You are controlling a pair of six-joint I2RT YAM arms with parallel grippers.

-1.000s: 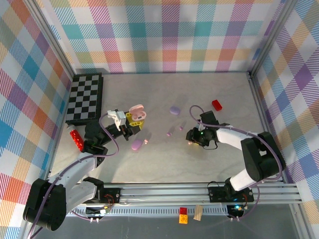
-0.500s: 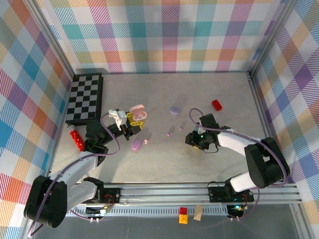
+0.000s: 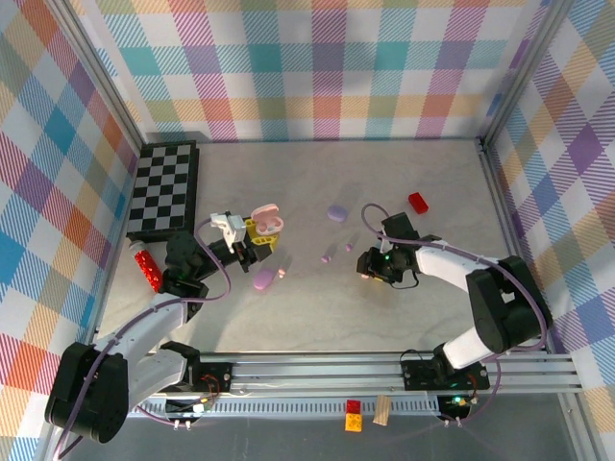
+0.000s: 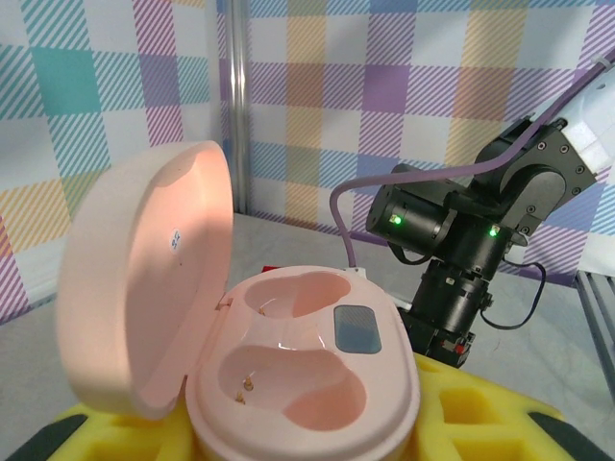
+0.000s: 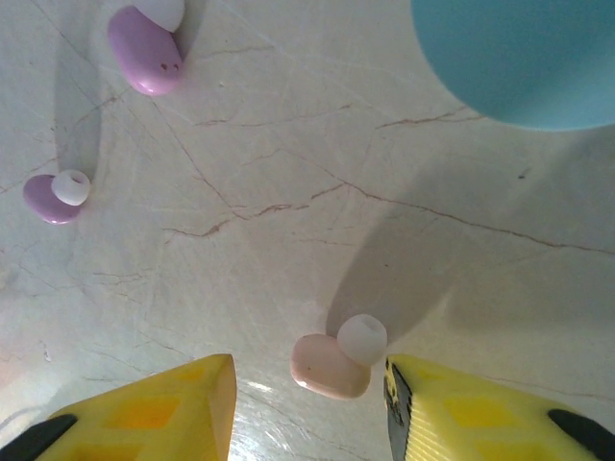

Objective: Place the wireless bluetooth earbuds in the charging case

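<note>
We are looking at the pick-up stage of the earbud insertion. The left gripper (image 3: 255,233) is clamping the base of the pink charging case (image 4: 288,336) between its yellow fingers (image 4: 500,423). It is presenting the case with the lid (image 4: 135,279) swung fully back, so that both moulded wells (image 4: 288,389) are facing up and lying bare. We are reading this as a hold meant to steady the case and leave the wells open to the other arm. Well to the right of the case in the overhead view, the right gripper (image 5: 309,415) is hanging low over the table (image 5: 404,182) with its jaws partly apart. It is straddling a pink earbud (image 5: 329,367) that is lying on the table, close against the right finger and clear of the left. We are judging that nothing is gripped yet. Two lilac earbuds (image 5: 144,50) are lying loose between this gripper and the case, and neither well of the case is holding an earbud.
</note>
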